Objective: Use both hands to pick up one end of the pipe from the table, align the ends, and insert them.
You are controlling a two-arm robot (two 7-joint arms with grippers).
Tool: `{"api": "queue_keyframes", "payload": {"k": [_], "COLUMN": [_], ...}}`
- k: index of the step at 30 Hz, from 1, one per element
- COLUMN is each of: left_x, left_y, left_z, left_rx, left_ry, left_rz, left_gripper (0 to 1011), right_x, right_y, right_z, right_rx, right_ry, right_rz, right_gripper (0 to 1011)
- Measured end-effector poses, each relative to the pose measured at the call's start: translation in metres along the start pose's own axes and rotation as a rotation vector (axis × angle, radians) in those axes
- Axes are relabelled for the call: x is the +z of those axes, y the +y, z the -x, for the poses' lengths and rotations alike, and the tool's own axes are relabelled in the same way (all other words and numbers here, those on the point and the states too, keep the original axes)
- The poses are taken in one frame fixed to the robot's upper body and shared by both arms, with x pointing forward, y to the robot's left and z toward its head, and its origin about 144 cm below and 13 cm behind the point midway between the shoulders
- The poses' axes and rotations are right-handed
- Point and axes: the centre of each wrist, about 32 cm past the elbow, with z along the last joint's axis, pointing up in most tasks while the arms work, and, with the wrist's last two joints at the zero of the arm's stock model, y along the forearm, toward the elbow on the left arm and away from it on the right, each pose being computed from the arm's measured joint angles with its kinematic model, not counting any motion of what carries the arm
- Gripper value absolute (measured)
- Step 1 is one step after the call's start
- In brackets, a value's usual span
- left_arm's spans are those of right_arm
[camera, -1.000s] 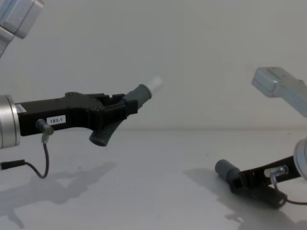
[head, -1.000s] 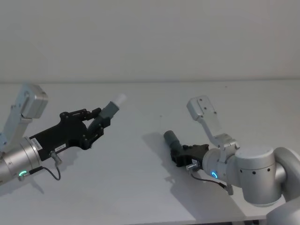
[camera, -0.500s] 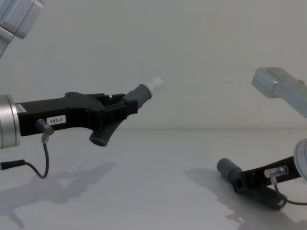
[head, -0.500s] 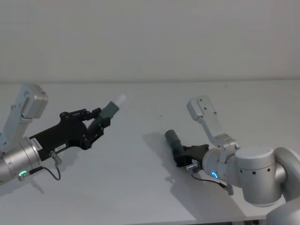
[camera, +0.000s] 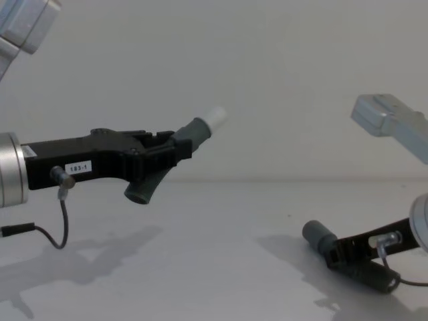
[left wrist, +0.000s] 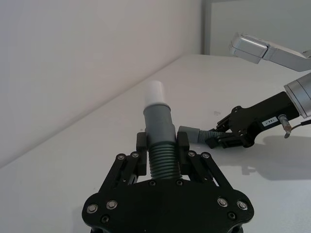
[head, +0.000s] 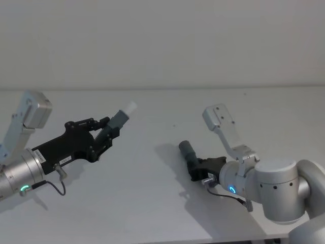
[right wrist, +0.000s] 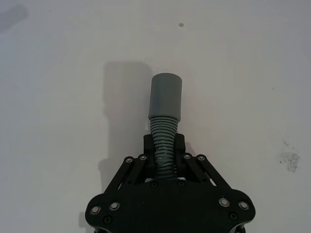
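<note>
The left end effector (head: 109,129) is raised over the left side of the tabletop (head: 152,203). Its two black fingers are closed on the ribbed middle of the curved hose piece (head: 120,120). The white plug tip (head: 130,107) sticks out beyond the fingertips, pointing up and toward the robot's right.

The right end effector (head: 195,165) sits low on the right side, well apart from the left one. Its fingers are clamped on the ribs of the darker hose piece (head: 189,152), and the smooth wide cuff (head: 185,147) projects past the fingertips toward the left. The two ends face roughly toward each other across bare tabletop, with the white tip higher than the cuff.

From the side, the chest view shows the bend in the curved piece: its grey back end hangs down and out below the left fingers, which the head view hides behind the end effector. It also shows the left end effector's shadow (camera: 120,244) on the surface well beneath it. The back end of the darker piece lies very close to the tabletop, and contact cannot be told.

The left wrist view looks straight along the clamped ribs to the white tip, with the right end effector and its cuff farther off beyond. The right wrist view shows the cuff from above against the tabletop.
</note>
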Motion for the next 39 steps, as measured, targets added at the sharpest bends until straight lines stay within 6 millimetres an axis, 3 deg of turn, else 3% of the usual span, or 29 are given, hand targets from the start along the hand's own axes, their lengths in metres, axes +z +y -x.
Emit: {"api": "queue_keyframes", "payload": {"k": [12,26,39], "left_x": [0.002,0.010,0.023], "left_y": [0.001,0.005,0.005], "left_z": [-0.006,-0.025,-0.042], "left_rx": [-0.032,-0.163,-0.288], "left_ry": [-0.010,-0.056,-0.111], "left_rz": [0.003,0.029,0.030], "left_gripper": [327,327,327], "right_x": [-0.001,-0.004,-0.013], "right_y": [-0.007,-0.038,-0.064], "right_z": [0.002,0.001,-0.015], "right_rx": [-0.016,-0.052,-0.005], "right_ry": [-0.026,-0.124,-0.255], "right_rz": [-0.026,-0.099,-0.145], "right_gripper": [191,182,175]}}
